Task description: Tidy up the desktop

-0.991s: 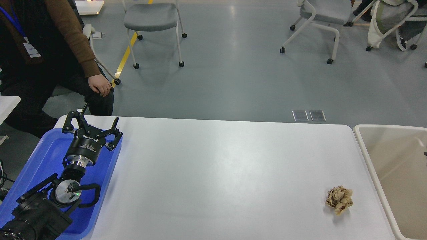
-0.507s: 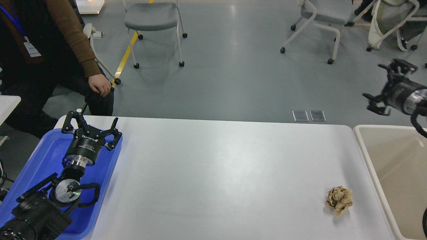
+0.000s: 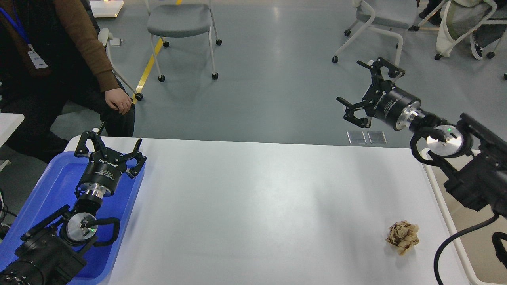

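Observation:
The desktop is a wide white tabletop with rounded corners. A crumpled beige paper ball lies on it near the front right. My left gripper is open and empty, held over the far end of the blue tray at the table's left edge. My right gripper is open and empty, raised high over the table's far right edge, well above and behind the paper ball.
A beige bin stands against the table's right side, partly hidden by my right arm. A seated person is beyond the far left corner. Wheeled chairs stand on the grey floor behind.
My right arm has come into view from the right and swung left and up, over the table's far right edge. The left arm and the paper ball have stayed put.

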`<action>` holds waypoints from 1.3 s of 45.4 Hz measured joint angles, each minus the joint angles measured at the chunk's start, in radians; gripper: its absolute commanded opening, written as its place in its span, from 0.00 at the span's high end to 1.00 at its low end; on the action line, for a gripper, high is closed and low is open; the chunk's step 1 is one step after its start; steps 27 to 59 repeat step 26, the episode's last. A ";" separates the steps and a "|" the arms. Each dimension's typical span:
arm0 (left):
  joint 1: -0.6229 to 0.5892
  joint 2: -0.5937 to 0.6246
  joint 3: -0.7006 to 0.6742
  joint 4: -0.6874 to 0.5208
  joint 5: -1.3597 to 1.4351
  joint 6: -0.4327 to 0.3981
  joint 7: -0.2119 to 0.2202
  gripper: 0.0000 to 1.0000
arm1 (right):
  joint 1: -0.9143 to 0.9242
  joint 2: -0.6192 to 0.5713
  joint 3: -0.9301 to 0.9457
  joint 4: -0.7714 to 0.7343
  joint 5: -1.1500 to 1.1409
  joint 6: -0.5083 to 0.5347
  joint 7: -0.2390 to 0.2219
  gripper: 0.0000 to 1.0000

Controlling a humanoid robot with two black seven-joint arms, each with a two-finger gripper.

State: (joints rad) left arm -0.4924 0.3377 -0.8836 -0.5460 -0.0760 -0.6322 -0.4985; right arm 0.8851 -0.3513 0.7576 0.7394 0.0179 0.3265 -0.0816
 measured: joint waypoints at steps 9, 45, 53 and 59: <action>0.000 0.000 0.000 0.000 0.000 0.000 0.000 0.00 | -0.074 0.086 0.044 0.007 0.000 0.010 0.002 0.00; 0.000 0.000 0.000 0.000 0.000 0.000 0.000 0.00 | -0.193 0.155 0.068 0.010 0.001 0.054 0.004 0.00; 0.000 0.000 0.000 0.000 0.000 0.000 0.000 0.00 | -0.193 0.155 0.068 0.010 0.001 0.054 0.004 0.00; 0.000 0.000 0.000 0.000 0.000 0.000 0.000 0.00 | -0.193 0.155 0.068 0.010 0.001 0.054 0.004 0.00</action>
